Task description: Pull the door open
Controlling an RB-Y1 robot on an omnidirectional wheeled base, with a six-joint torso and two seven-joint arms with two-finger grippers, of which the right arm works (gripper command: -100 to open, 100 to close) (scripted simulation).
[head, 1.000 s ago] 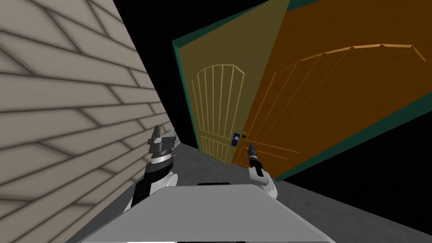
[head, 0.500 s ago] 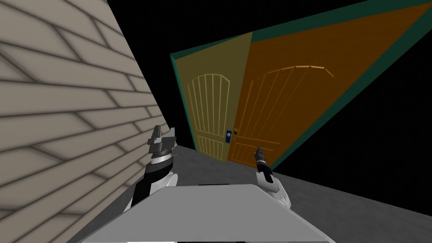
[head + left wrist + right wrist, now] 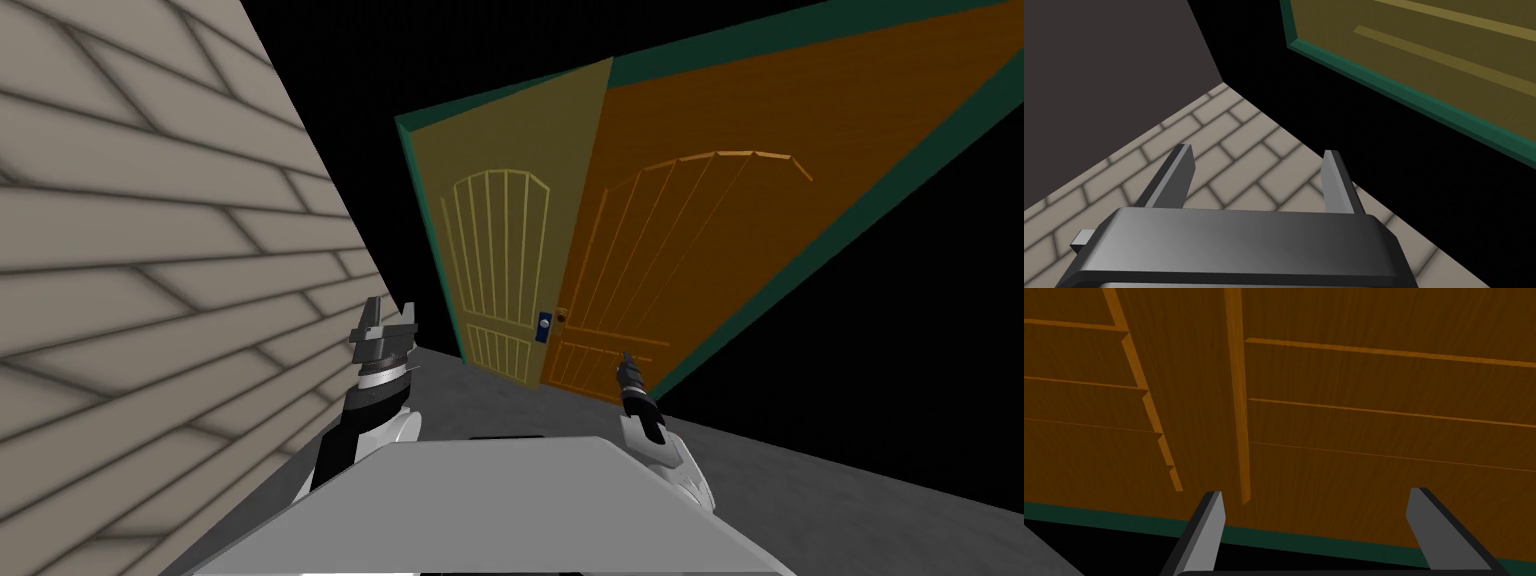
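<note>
Right gripper [image 3: 1315, 491]: jaws wide apart, holding nothing. It points at the low part of the orange door leaf [image 3: 700, 250], close but not touching. Left gripper [image 3: 1257, 149]: jaws also wide and empty, raised at your left beside the brick wall [image 3: 150, 260], well apart from the door.

The grey floor [image 3: 500, 400] runs flat and matte to the door's foot. The door stands close, centre-right. The orange leaf meets an olive leaf [image 3: 510, 250] at a vertical seam.

Step in hand, as I judge it: reach for the handle, grasp not yet made. The small dark knob [image 3: 561, 318] sits by the seam, above and left of your right gripper. Keep the jaws wide, lift toward the knob, and close squarely on it; a small round knob likely slips if pinched off-centre. Then pull along the leaf's arc, not straight back.

Orange leaf: wood-grain look, raised lighter slats, an arched panel above, green trim [image 3: 1264, 535] at the edge. A blue plate [image 3: 544, 325] marks the olive leaf. A black area [image 3: 900, 350] lies beyond.
</note>
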